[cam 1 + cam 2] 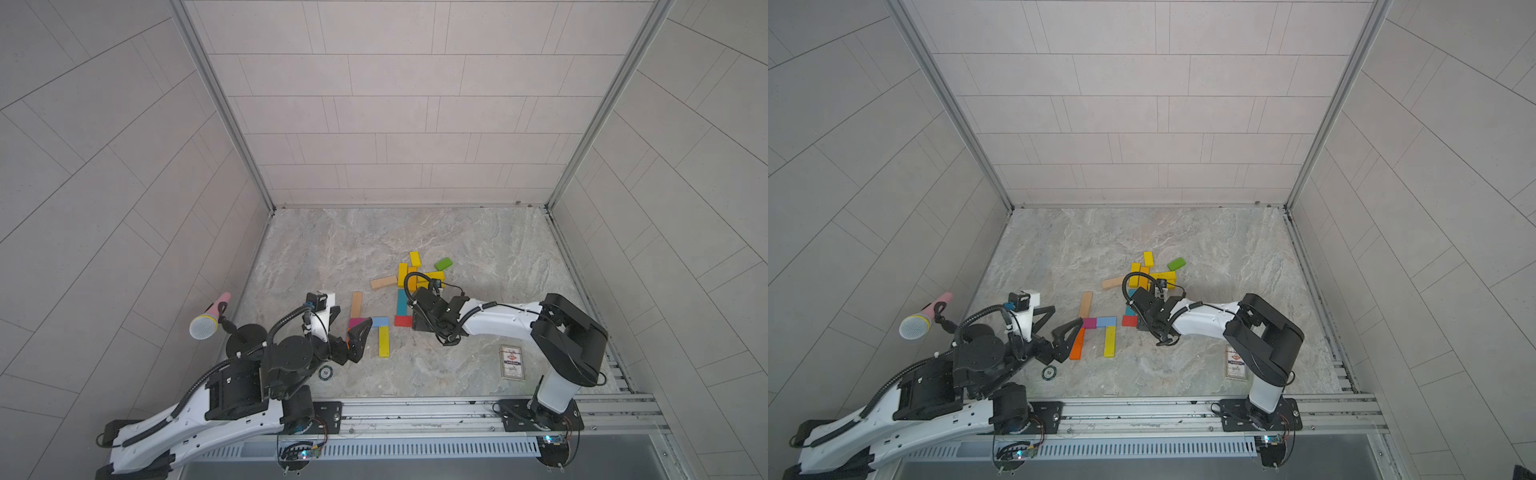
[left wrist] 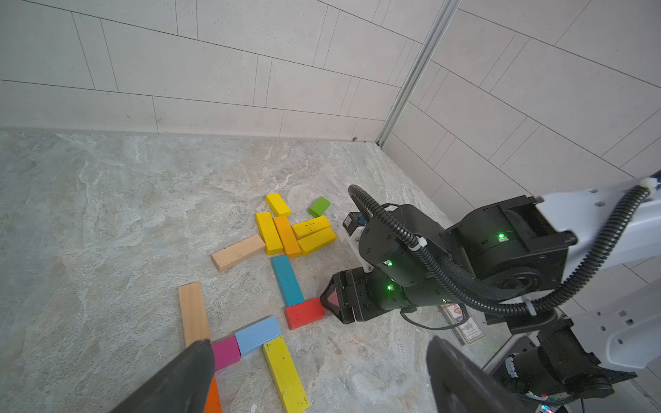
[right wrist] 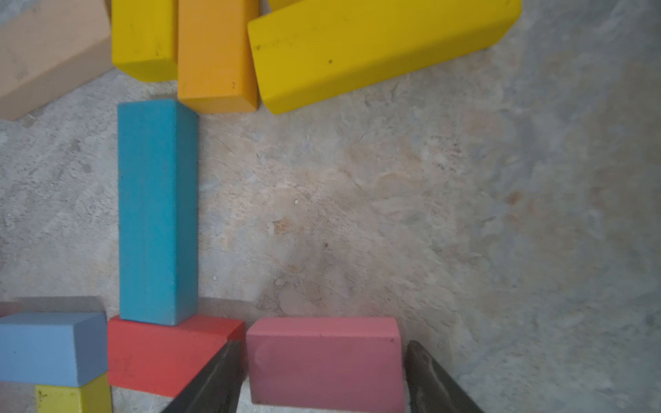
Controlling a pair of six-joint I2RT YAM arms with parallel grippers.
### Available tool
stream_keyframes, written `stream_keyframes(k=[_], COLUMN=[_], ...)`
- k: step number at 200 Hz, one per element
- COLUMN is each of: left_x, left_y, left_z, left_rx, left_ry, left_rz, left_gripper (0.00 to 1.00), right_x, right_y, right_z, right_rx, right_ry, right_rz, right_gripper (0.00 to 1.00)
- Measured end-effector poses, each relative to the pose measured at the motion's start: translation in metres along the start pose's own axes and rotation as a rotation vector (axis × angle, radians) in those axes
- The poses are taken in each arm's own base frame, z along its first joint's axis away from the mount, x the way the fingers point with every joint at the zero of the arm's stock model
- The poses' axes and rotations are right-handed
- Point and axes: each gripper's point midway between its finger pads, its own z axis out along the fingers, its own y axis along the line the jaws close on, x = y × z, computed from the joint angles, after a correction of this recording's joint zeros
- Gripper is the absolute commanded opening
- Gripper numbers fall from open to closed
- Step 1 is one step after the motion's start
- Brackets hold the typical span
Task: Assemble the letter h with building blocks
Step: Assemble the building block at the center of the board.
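Marble tabletop (image 1: 457, 241), mid-front: pink block (image 3: 325, 357), plain only in right wrist view; right gripper (image 3: 323, 343) loosely astride it, parted; left gripper (image 1: 1066, 316) wide, empty.

A marbled grey-beige bench (image 1: 478, 249) lies under soft, even light. Pale tiled walls (image 1: 395, 104) close it in on three sides, the back one well beyond the right tool (image 2: 329, 298). Aluminium posts (image 1: 216, 104) mark both corners, and a metal rail (image 1: 415, 409) edges the bench at the front.
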Motion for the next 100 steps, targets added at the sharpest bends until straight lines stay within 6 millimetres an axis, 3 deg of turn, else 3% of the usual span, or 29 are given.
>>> stream_keyframes(k=[29,71,100], left_x=[0.0,0.0,0.0], left_y=[-0.001,-0.001,-0.001], left_z=[0.0,0.0,0.0], left_rx=[0.004,0.009,0.01], left_ry=[-0.001,0.001,0.0], left_rz=[0.002,0.003,0.002], left_gripper=[1.0,1.0,1.0], right_x=[-0.004,-0.039,-0.044], right_y=[-0.004,-0.011,-0.024], right_z=[-0.013,-0.062,-0.056], right_rx=[-0.013,-0.118,-0.219], right_ry=[-0.025,-0.149,-0.106], right_rz=[-0.018,-0.012,0.004], right_gripper=[0.8,0.84,0.84])
